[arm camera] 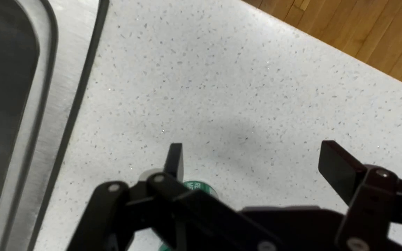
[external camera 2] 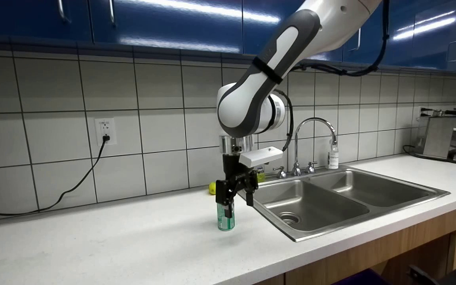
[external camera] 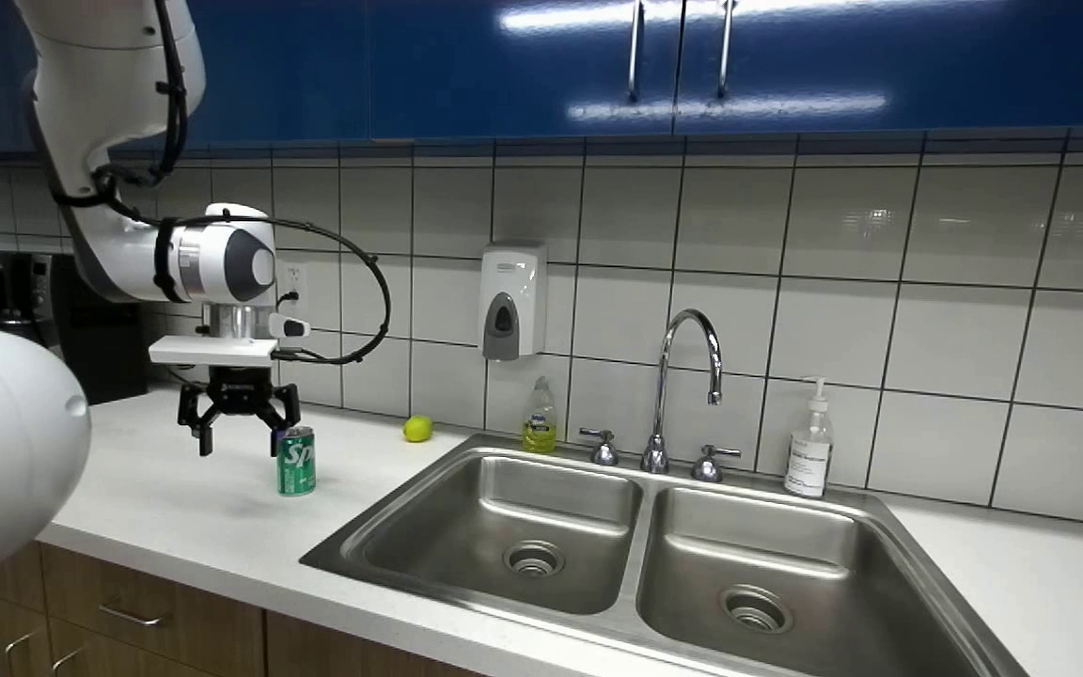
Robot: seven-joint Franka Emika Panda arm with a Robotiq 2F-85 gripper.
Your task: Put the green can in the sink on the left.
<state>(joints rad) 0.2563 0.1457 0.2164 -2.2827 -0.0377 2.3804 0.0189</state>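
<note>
The green can (external camera: 296, 465) stands upright on the white counter left of the sink; it also shows in an exterior view (external camera 2: 225, 221). My gripper (external camera: 241, 444) is open and empty above the counter. In an exterior view (external camera 2: 239, 206) one finger overlaps the upper part of the can. In the wrist view the gripper (arm camera: 251, 157) has its fingers wide apart with bare counter between them. The can (arm camera: 202, 186) there is mostly hidden behind the left finger's linkage, and I cannot tell if they touch. The left sink basin (external camera: 447, 527) is empty; the sink's edge (arm camera: 65, 69) shows in the wrist view.
A yellow-green round fruit (external camera: 417, 429) lies near the wall behind the can. A dish soap bottle (external camera: 540, 421), a tall faucet (external camera: 662, 385) and a pump bottle (external camera: 808, 451) stand along the sink's back. The right basin (external camera: 692, 564) adjoins. A cord (external camera 2: 81, 178) hangs from an outlet.
</note>
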